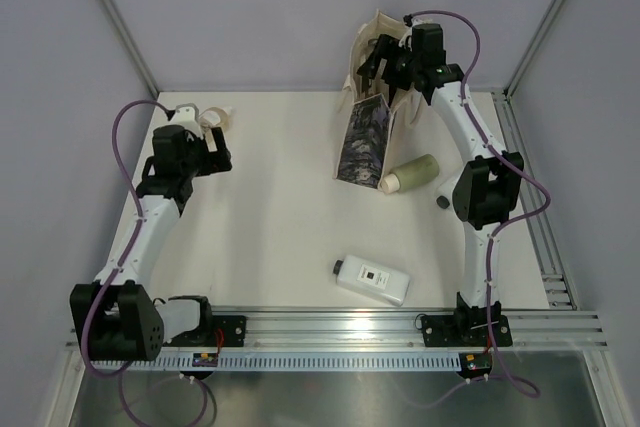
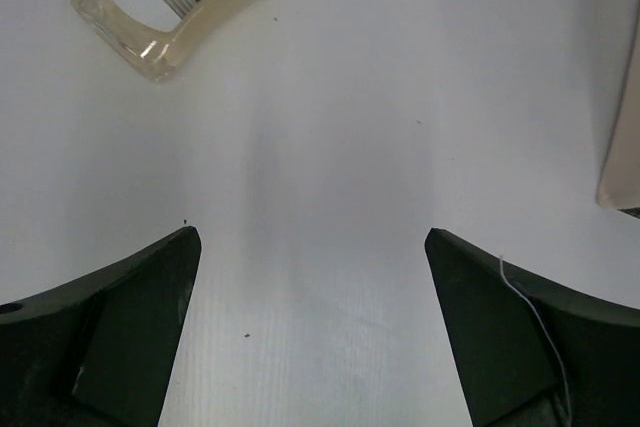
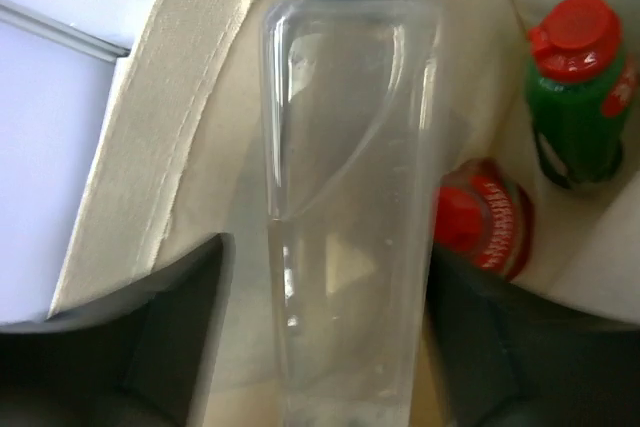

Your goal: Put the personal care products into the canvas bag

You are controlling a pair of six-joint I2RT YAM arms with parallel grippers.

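A white table (image 1: 270, 207) is seen from above, with two robot arms mounted at its near edge. A tall cream canvas bag (image 1: 372, 97) stands upright at the far side, right of centre, with its dark printed panel facing the camera.

The right gripper (image 1: 388, 59) hangs over the mouth of the bag. Its wrist camera shows a clear rectangular bottle (image 3: 350, 197) with a dark grey cap, upright between the two dark fingers (image 3: 150, 337) and inside the bag. The jaws are spread, with a gap visible between the left-hand finger and the bottle. The picture is too blurred to tell whether the other finger touches it. Deeper in the bag lie a dark green bottle (image 3: 578, 107) with a red cap and, beside it, a red bottle (image 3: 488, 229).

A pale green cylinder (image 1: 408, 174) lies on its side on the table, right up against the bag's base. A flat white bottle (image 1: 372, 280) lies nearer the arms, well apart from the bag.

The left gripper (image 2: 310, 237) hovers over bare table on the left side, its jaws spread wide and holding nothing. A peach translucent bottle (image 2: 175, 7) lies on the table just beyond it.
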